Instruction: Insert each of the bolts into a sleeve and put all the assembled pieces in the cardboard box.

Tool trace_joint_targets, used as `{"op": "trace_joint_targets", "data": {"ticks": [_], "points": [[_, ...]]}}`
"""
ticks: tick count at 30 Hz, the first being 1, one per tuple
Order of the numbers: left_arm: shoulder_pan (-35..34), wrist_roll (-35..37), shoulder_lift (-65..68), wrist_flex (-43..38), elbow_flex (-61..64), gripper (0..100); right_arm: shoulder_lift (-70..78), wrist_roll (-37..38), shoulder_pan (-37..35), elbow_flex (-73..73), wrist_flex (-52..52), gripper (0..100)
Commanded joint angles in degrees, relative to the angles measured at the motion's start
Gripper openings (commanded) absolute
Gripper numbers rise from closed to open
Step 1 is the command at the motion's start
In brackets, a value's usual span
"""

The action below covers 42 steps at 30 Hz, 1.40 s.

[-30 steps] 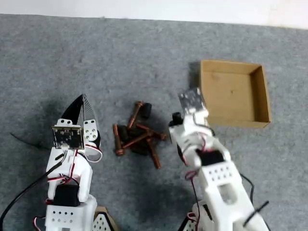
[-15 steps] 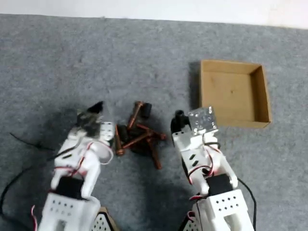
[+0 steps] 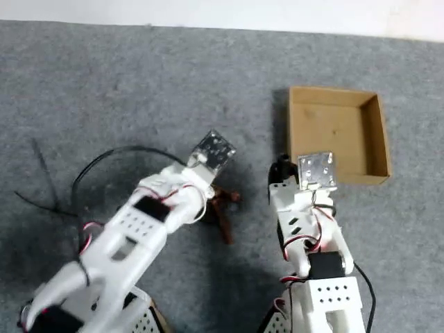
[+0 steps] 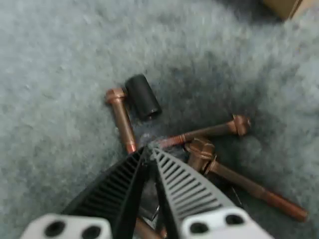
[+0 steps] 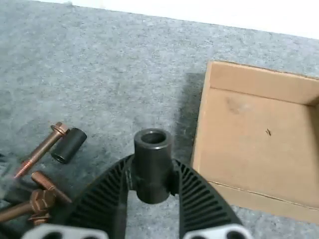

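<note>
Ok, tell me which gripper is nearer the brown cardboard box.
Right. The right gripper, holding a black cylindrical sleeve, sits beside a corner of the cardboard box; the left gripper hangs over the pile of copper-coloured bolts, farther off.

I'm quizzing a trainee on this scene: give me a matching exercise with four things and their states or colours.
1 held sleeve
2 loose sleeve
3 cardboard box
4 left gripper

a brown
b shut, over the bolt pile
c upright in the right gripper
d lying beside one bolt

Pairs: 1-c, 2-d, 3-a, 4-b.
</note>
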Motion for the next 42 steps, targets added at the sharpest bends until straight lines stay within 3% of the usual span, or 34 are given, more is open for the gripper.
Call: {"op": "trace_joint_targets", "data": {"ticks": [1, 4, 16, 30, 42], "points": [[2.24, -0.35, 3.65, 4.48, -7.52, 12, -1.27, -0.53, 0.84, -0.66, -1.27, 0.5], [4.26, -0.44, 4.88, 6.33, -8.04, 19, -1.27, -0.53, 0.84, -0.66, -1.27, 0.5], [4.26, -10.02, 5.32, 6.24, -5.14, 16, -1.27, -0.53, 0.84, -0.57, -1.27, 0.5], [1.01, -9.85, 5.67, 6.15, -4.79, 16, -1.27, -0.53, 0.84, -0.48, -1.10, 0.5], [0.92, -10.02, 25.19, 8.00, -16.57, 16, -1.10, -0.53, 0.84, -0.48, -1.10, 0.5]]}}
